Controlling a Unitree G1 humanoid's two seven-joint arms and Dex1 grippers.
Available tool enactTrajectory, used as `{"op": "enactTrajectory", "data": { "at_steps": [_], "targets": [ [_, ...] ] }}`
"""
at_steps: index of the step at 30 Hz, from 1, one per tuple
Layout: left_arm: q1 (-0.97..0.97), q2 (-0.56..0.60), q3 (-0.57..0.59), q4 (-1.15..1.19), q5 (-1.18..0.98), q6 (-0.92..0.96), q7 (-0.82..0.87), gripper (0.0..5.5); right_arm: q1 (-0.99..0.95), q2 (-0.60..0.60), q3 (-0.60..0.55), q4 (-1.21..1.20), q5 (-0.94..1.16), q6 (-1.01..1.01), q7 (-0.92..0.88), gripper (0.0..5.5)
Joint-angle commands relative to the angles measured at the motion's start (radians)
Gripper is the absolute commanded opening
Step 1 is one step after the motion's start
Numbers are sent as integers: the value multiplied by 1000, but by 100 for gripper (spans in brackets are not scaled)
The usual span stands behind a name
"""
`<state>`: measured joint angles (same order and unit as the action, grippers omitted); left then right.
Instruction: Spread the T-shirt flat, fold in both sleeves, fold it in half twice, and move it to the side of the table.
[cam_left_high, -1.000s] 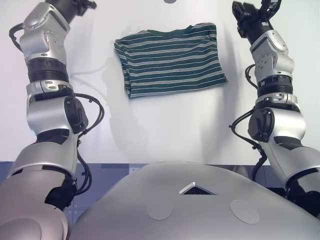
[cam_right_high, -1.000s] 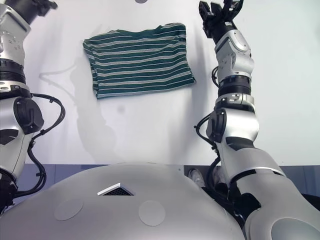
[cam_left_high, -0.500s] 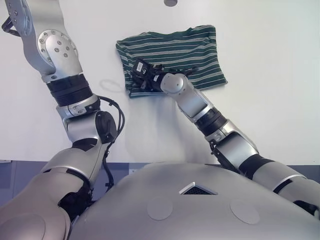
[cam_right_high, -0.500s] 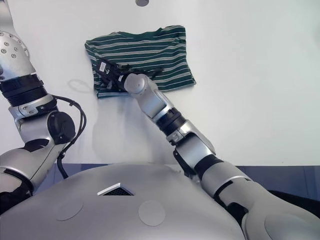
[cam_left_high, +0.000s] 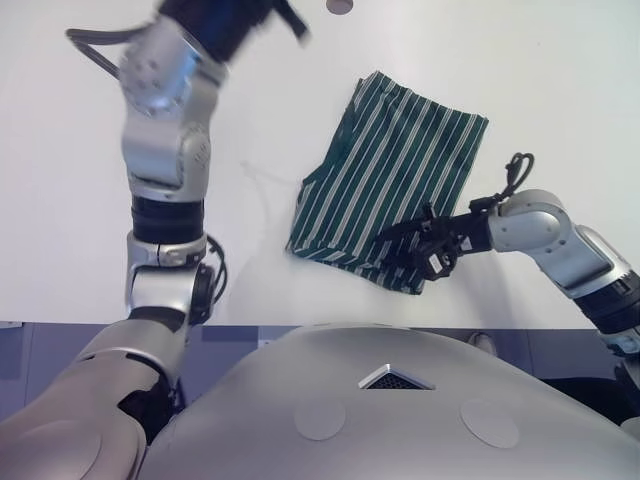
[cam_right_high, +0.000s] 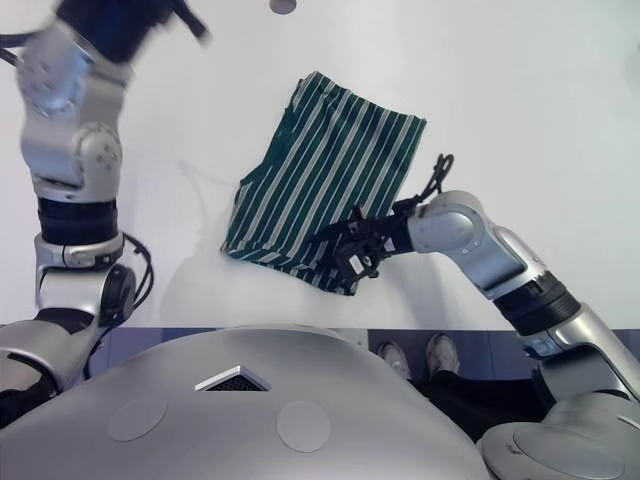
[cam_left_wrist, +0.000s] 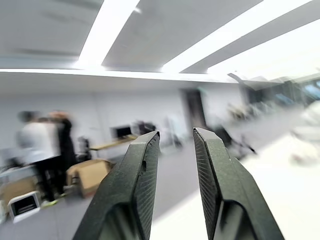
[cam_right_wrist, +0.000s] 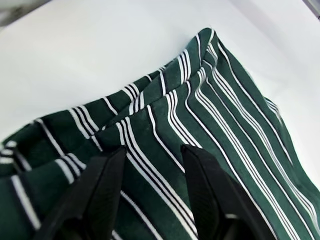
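Observation:
The folded T-shirt (cam_left_high: 390, 190), dark green with thin white stripes, lies slanted on the white table (cam_left_high: 560, 100), its near corner close to the front edge. My right gripper (cam_left_high: 418, 250) sits at that near right corner. In the right wrist view its two fingers (cam_right_wrist: 100, 190) stand apart over flat striped cloth (cam_right_wrist: 225, 90), so the right gripper (cam_right_wrist: 152, 150) is open with no fabric bunched between them. My left arm (cam_left_high: 165, 90) is raised high at the far left, well away from the shirt. The left gripper (cam_left_wrist: 176, 135) points out into the room, fingers slightly apart and holding nothing.
The table's front edge (cam_left_high: 250, 322) runs just below the shirt, with dark floor beyond it. A small grey round disc (cam_left_high: 340, 5) sits at the far edge. Bare white tabletop lies to the left (cam_left_high: 60, 200) and far right of the shirt.
The T-shirt has come from the far middle toward the front edge and has turned slantwise. My right gripper went with it, to its near right corner. My left arm swung up and inward.

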<state>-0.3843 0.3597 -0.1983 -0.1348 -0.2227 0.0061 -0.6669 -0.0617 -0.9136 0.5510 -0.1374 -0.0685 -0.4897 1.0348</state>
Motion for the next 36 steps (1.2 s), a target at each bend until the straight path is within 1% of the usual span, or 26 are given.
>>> {"op": "enactTrajectory", "data": {
  "at_steps": [1, 3, 5, 7, 9, 10, 12, 14, 15, 16, 21, 22, 23, 25, 26, 29, 30, 32, 33, 35, 36],
  "targets": [
    [154, 249, -197, 10, 237, -250, -245, 125, 20, -102, -89, 165, -113, -216, -62, 207],
    [189, 327, -196, 13, 265, -365, -299, 125, 1, -111, -144, 235, -122, -384, -123, 207],
    [211, 392, -172, 12, 273, -487, -323, 125, -7, -96, -229, 263, -61, -532, -207, 207],
    [227, 445, -149, 54, 345, -629, -294, 125, 26, -98, -355, 315, 1, -648, -304, 207],
    [258, 465, -148, 94, 424, -714, -255, 125, 76, -121, -425, 432, -15, -731, -353, 207],
    [274, 464, -155, 109, 454, -736, -240, 128, 102, -136, -440, 498, -47, -771, -362, 229],
    [317, 453, -178, 131, 525, -776, -201, 166, 142, -157, -467, 680, -172, -883, -383, 273],
    [339, 423, -193, 156, 639, -812, -127, 206, 179, -160, -488, 806, -291, -963, -416, 314],
    [344, 408, -200, 161, 686, -822, -95, 213, 188, -151, -496, 836, -338, -985, -434, 323],
    [346, 398, -207, 161, 713, -827, -75, 239, 191, -140, -505, 855, -377, -1004, -453, 349],
    [311, 359, -284, 187, 774, -874, -39, 335, 192, -23, -493, 784, -540, -985, -541, 444],
    [300, 357, -299, 197, 782, -886, -40, 345, 194, -2, -482, 768, -573, -974, -555, 456],
    [289, 357, -312, 210, 790, -895, -38, 367, 197, 12, -470, 752, -603, -966, -568, 473],
    [265, 346, -333, 242, 814, -911, -19, 399, 204, 42, -433, 698, -635, -935, -575, 475],
    [254, 339, -345, 260, 831, -917, -7, 401, 210, 53, -413, 656, -634, -910, -570, 475],
    [233, 324, -374, 305, 871, -922, 20, 401, 235, 51, -359, 524, -595, -828, -534, 475],
    [223, 317, -384, 323, 883, -921, 29, 355, 246, 35, -340, 476, -570, -792, -519, 475],
    [205, 302, -398, 360, 900, -901, 45, 265, 260, -15, -316, 418, -513, -725, -497, 392],
    [201, 296, -403, 373, 903, -892, 52, 238, 267, -36, -311, 410, -488, -696, -492, 362],
    [194, 284, -409, 385, 909, -878, 68, 211, 277, -62, -302, 407, -455, -649, -487, 331],
    [191, 280, -412, 388, 910, -874, 73, 189, 279, -69, -296, 407, -446, -634, -488, 306]
  ]
}}
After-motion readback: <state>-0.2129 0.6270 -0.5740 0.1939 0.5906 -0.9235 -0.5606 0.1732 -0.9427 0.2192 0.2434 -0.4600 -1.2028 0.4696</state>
